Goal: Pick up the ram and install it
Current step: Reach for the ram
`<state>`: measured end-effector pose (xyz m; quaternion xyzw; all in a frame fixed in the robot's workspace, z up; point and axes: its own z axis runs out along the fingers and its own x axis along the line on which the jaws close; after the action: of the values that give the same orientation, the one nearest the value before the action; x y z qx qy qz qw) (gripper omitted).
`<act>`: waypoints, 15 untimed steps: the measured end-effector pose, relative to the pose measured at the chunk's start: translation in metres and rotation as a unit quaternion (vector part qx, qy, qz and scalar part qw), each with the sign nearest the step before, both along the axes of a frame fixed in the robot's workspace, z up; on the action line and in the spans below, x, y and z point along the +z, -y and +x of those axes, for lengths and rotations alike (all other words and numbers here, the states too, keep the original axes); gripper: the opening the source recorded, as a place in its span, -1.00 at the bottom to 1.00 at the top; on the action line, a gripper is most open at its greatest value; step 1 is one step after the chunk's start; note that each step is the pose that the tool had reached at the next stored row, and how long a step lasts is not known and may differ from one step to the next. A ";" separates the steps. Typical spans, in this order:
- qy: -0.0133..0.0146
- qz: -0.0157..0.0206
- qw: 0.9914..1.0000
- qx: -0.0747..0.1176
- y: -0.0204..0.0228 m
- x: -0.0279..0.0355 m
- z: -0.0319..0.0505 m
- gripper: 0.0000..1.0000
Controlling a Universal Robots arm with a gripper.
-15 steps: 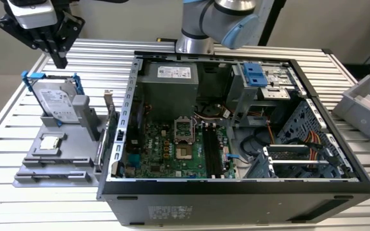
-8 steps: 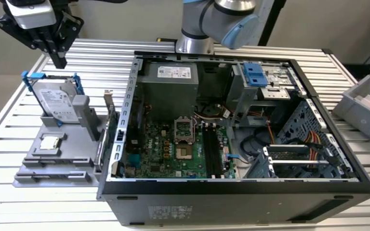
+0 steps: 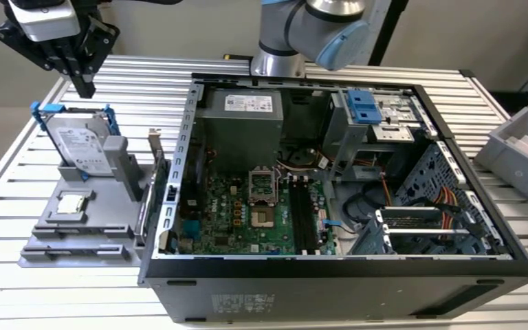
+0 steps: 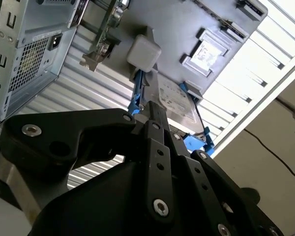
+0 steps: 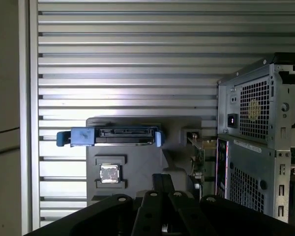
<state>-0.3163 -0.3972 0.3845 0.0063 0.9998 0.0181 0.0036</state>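
1. Closest to the lens in both wrist views is the gripper [image 4: 155, 112], its fingers pressed together with nothing between them
2. From the exterior view I see it hanging above the hard drive [image 3: 85, 148], well apart from the ram [image 3: 161, 206]
3. I find the ram standing on edge in the grey holder [image 3: 62, 242], in the long slots at its front
4. I judge it light and stiff but thin and fragile; I would pinch its flat faces mid-length near the top edge, keeping off the contacts
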 end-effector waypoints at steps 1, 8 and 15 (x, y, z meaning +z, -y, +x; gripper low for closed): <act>0.000 0.000 1.000 0.000 0.0000 0.0000 0.0000 -1.00; 0.000 0.000 1.000 0.000 0.0000 0.0000 0.0000 -1.00; 0.000 0.000 1.000 0.000 0.0000 0.0000 0.0000 -1.00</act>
<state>-0.3163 -0.3972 0.3845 0.0060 0.9998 0.0181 0.0036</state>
